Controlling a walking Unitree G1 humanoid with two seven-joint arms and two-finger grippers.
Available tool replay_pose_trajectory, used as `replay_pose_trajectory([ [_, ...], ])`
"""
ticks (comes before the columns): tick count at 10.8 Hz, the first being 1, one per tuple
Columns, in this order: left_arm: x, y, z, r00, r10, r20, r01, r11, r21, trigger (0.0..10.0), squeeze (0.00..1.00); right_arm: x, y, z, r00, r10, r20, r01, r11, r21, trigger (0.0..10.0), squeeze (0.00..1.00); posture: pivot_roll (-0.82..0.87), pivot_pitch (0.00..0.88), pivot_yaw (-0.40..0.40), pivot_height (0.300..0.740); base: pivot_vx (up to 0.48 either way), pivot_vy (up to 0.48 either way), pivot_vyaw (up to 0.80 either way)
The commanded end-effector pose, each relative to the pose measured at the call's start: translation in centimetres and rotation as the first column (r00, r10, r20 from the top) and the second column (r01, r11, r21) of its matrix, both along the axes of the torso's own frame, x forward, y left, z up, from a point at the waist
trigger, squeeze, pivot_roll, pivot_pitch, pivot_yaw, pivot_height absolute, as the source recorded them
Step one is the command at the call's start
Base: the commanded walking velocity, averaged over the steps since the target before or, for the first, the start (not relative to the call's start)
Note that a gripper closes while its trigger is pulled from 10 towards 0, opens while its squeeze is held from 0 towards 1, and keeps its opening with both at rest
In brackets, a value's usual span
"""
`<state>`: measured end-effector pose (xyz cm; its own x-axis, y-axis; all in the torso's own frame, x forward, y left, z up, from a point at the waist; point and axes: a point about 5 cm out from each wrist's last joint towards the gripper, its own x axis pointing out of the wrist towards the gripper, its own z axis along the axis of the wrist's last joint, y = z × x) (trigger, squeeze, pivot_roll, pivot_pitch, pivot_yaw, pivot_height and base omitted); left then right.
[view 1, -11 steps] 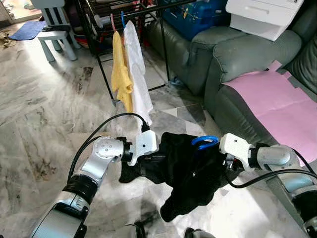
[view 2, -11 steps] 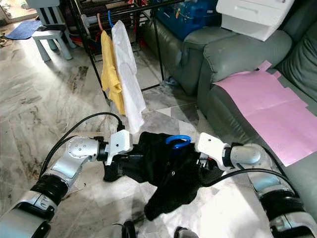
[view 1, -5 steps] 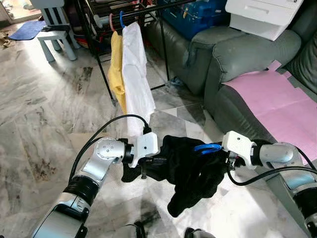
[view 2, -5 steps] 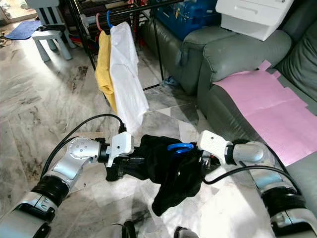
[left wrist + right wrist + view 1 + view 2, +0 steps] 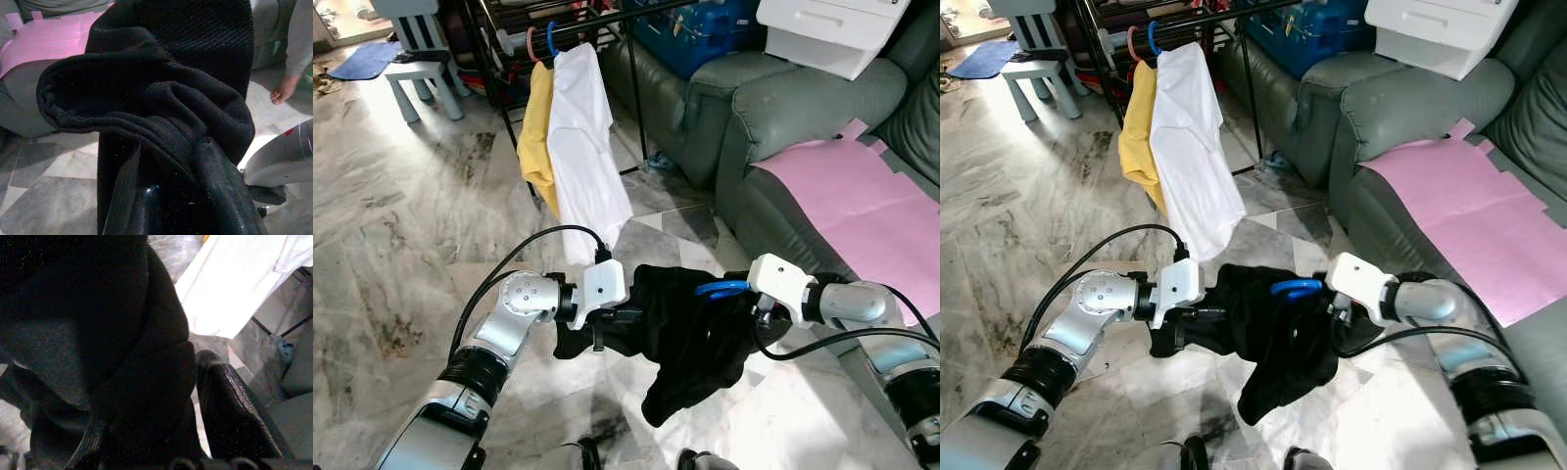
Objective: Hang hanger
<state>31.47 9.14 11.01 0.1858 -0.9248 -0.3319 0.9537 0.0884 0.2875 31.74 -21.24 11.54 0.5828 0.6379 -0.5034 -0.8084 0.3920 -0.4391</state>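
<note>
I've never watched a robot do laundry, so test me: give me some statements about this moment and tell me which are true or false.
1. Both grippers hold the black garment. False: only the left gripper grips it; the right gripper's fingers are open around it.
2. The blue hanger already hangs on the rack. False: it sits in the garment, between the arms.
3. A white shirt hangs beside a yellow shirt. True.
4. The sofa is bright red. False: grey-green, with a pink sheet on it.

Both arms are silver metal with rounded joints and black ribbed collars near the elbows. Each wrist ends in a boxy white housing, left (image 5: 601, 286) and right (image 5: 773, 277). A black cable (image 5: 514, 258) loops into each housing, whose fingers (image 5: 222, 188) are glossy black.
</note>
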Motion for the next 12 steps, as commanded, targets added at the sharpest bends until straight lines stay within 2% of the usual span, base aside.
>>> replay_pose_trajectory([
  [1, 0.2, 0.5, 0.5, 1.000, 0.011, 0.022, -0.011, 1.000, -0.010, 10.0, 0.00, 0.1, -0.6, 0.3, 1.000, -0.022, 0.012, 0.022, 1.000, -0.013, 10.0, 1.00, -0.12, 0.131, 0.043, 0.740, 0.000, 0.000, 0.00],
  [2, 0.2, 0.5, 0.5, 1.000, 0.011, 0.022, -0.011, 1.000, -0.006, 10.0, 0.00, 0.2, -0.9, 0.6, 0.999, -0.021, 0.029, 0.022, 0.999, -0.038, 10.0, 1.00, -0.12, 0.131, 0.043, 0.740, 0.000, 0.000, 0.00],
  [3, 0.2, 0.7, 0.4, 1.000, 0.013, 0.021, -0.013, 1.000, -0.003, 10.0, 0.00, 0.2, -1.3, 0.9, 0.999, -0.014, 0.031, 0.015, 0.999, -0.052, 10.0, 0.92, -0.12, 0.131, 0.043, 0.740, 0.000, 0.000, 0.00],
  [4, 0.3, 0.8, 0.4, 1.000, 0.016, 0.023, -0.016, 1.000, 0.002, 10.0, 0.00, 0.3, -1.4, 1.9, 0.999, 0.004, 0.042, -0.002, 0.999, -0.039, 10.0, 1.00, -0.12, 0.131, 0.042, 0.740, 0.000, 0.000, 0.00],
  [12, 0.3, 0.8, 0.5, 1.000, 0.015, 0.023, -0.014, 1.000, -0.001, 10.0, 0.00, 0.6, -1.7, 2.3, 0.998, -0.005, 0.055, 0.008, 0.999, -0.051, 10.0, 0.99, -0.12, 0.131, 0.044, 0.740, 0.000, 0.000, 0.00],
])
